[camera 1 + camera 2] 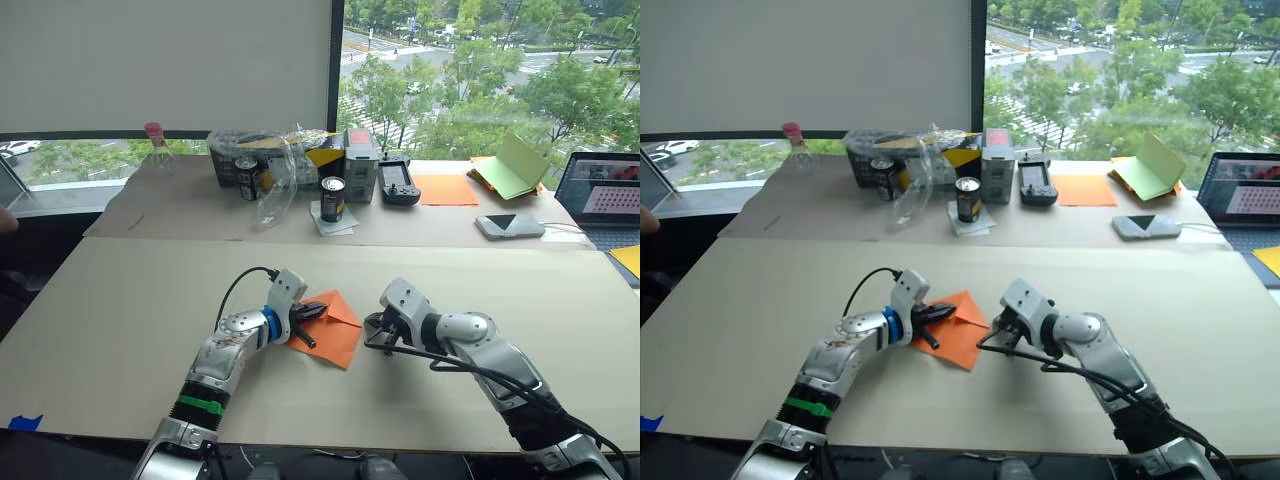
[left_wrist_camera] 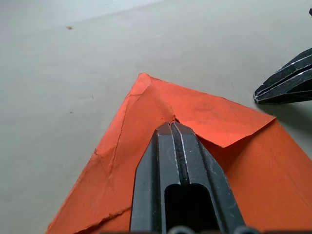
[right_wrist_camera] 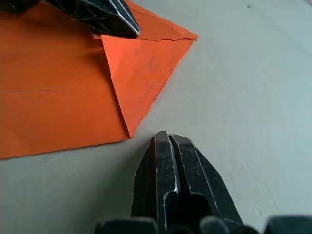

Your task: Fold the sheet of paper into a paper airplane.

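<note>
In the left eye view, the sheet of paper [image 1: 334,327] is seen lying flat near the middle of the pale bench [image 1: 120,300], partly folded, with one corner turned over into a triangular flap. Its near-left part is covered by the left end effector [image 1: 318,311], whose black fingers are pressed together on top of the paper. The right end effector [image 1: 375,335] is placed just beside the paper's right edge, on bare bench. Wide open bench is left on all sides; cans, a remote and a light green booklet [image 1: 510,166] are kept well apart on the far bench.

In the left wrist view, the closed fingers [image 2: 178,161] are seen resting at the folded flap's inner corner; the paper's near edge is cut off.

In the right wrist view, the right fingers [image 3: 168,165] are shown together, gripping nothing, just off the flap's point, with the paper cut off along one side.
</note>
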`<state>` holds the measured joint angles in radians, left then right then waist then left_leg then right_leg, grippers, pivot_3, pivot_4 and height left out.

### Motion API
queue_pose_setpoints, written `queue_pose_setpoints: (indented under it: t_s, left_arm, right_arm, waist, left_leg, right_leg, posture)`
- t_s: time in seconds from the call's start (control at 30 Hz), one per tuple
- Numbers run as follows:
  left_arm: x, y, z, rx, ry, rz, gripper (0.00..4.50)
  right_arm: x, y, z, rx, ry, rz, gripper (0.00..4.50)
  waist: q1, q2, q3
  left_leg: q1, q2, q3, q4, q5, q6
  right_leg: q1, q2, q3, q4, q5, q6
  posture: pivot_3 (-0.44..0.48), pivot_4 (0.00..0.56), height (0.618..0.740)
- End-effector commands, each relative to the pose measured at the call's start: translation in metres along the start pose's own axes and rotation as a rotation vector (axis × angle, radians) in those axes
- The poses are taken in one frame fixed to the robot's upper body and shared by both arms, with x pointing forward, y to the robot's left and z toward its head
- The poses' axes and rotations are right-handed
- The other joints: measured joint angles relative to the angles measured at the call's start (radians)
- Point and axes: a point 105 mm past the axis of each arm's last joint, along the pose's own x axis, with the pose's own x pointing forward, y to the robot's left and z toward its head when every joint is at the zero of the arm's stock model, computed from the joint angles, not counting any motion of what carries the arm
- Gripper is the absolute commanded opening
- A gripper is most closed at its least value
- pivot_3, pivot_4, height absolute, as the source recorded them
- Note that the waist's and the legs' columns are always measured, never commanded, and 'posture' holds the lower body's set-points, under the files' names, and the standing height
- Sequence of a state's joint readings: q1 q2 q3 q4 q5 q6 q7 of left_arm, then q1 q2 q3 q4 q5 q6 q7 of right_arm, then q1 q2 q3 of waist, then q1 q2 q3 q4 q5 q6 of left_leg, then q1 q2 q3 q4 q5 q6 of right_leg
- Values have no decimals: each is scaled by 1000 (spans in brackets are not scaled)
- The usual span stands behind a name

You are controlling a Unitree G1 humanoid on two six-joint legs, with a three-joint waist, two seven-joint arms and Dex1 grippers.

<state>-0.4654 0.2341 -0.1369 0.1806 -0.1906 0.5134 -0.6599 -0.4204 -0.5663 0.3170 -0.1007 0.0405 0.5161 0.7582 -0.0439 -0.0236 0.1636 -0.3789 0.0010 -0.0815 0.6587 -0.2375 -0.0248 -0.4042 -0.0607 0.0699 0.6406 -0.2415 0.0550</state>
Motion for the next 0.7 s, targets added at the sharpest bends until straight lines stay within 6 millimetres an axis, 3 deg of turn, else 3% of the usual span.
queue_pose_setpoints:
  t_s: [0.03,0.23,0.7]
  left_arm:
    - [-5,12,-15,-52,50,61,17]
    - [-7,14,-16,-66,45,68,17]
    - [-7,9,-23,-62,67,56,17]
  right_arm:
    - [6,10,8,-108,-3,86,0]
    - [10,6,14,-122,-34,131,0]
    - [15,2,45,112,-294,185,0]
  waist:
    - [-2,0,0]
    - [-4,0,0]
    - [-3,0,0]
  left_leg:
    - [0,0,0,0,0,0]
    - [1,1,0,0,0,0]
    - [1,1,0,0,0,0]
  right_leg:
    - [0,0,0,0,0,0]
    - [0,1,0,1,0,0]
    - [0,1,0,1,2,-3]
  posture:
    - [0,150,732]
    - [0,150,732]
    - [0,150,732]
